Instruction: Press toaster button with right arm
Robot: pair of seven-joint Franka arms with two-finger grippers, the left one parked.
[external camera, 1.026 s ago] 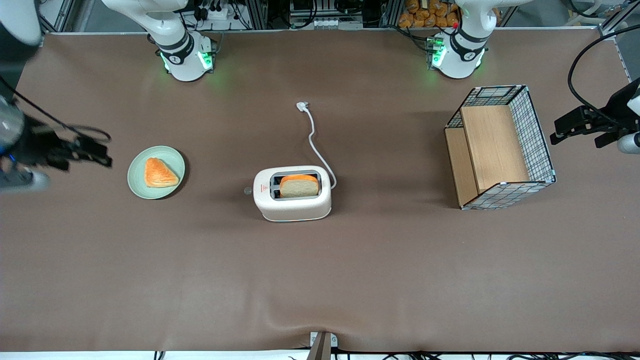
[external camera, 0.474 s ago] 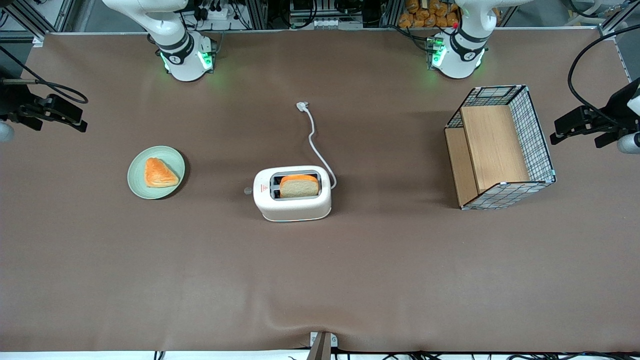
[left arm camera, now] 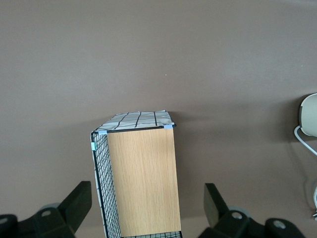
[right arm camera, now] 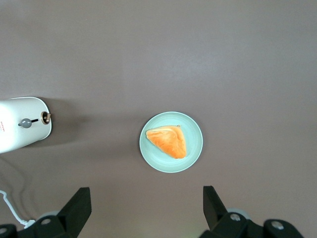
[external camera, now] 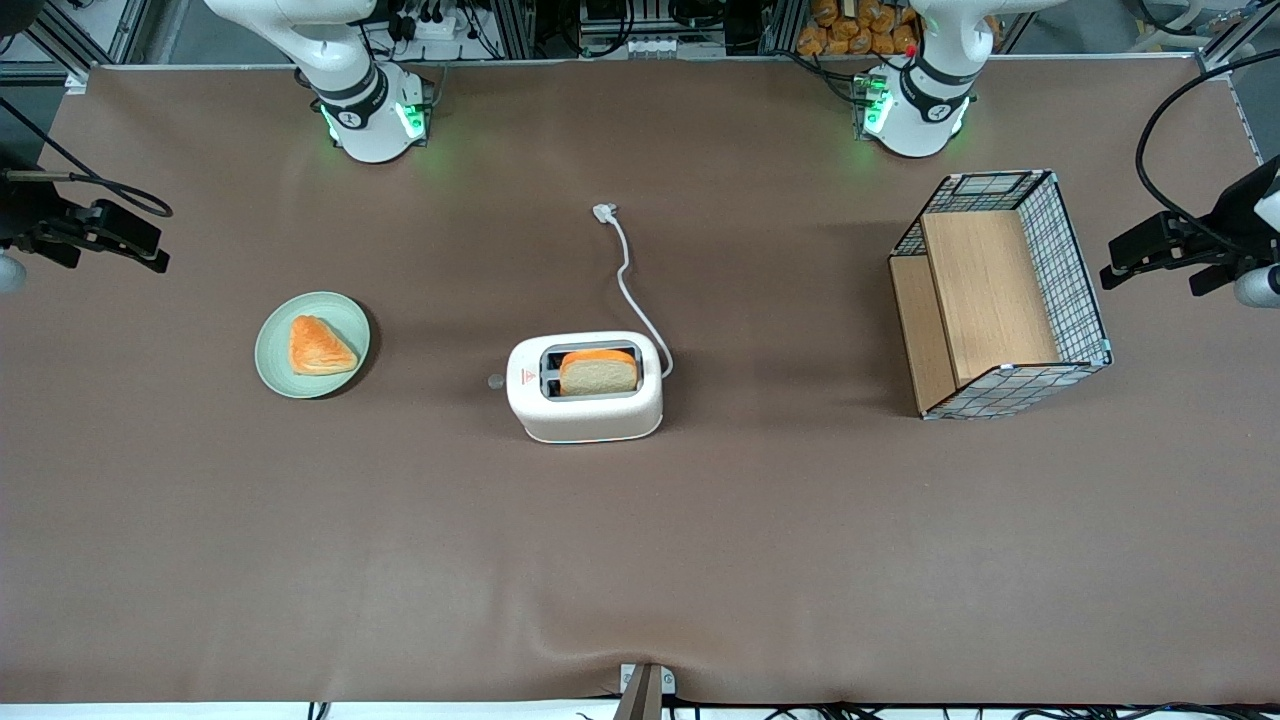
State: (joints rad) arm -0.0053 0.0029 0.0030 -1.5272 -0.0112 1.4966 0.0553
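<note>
Hand spread above plate; toaster button faces working arm's end.

A brown matte surface fills the scene, evenly lit; metal framing and cables line its edge.

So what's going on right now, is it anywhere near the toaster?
Gripper open, high, toward working arm's table end. Toaster button untouched. Plate with pastry lies between.
</note>
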